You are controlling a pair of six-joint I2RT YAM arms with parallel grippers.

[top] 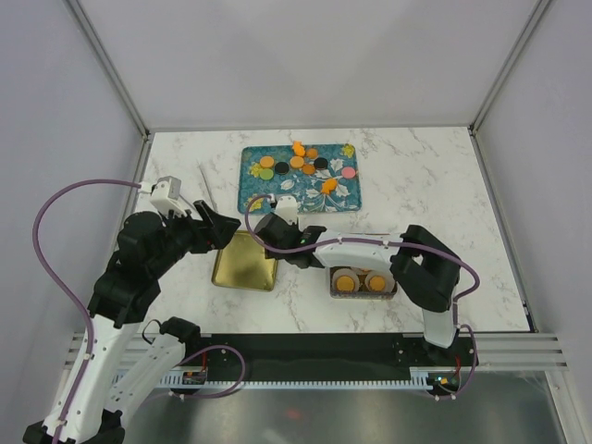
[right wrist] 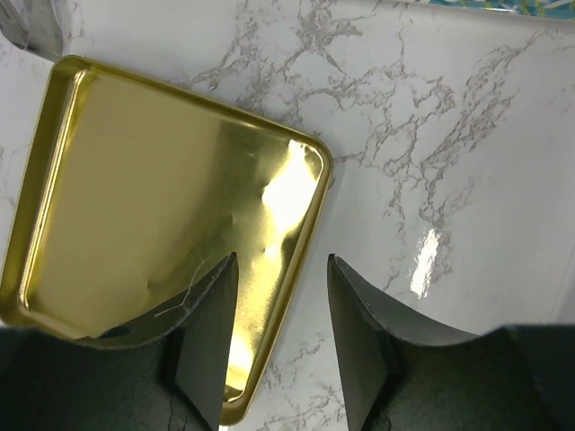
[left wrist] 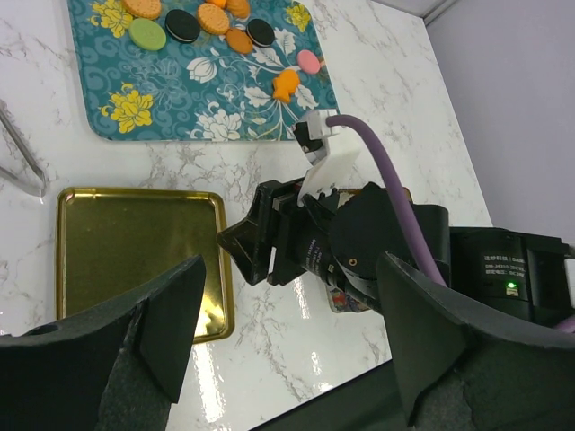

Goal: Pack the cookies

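While cookies (top: 296, 163) sit on floral tray (top: 254, 194) | black 2 | gold tray (top: 245, 262) 1

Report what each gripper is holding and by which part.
Nothing is held. The left gripper is open and empty; the right gripper straddles the gold tray at its rim, jaws apart.

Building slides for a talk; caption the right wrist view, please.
Open right gripper straddling one rim of the gold tray on the marble table.
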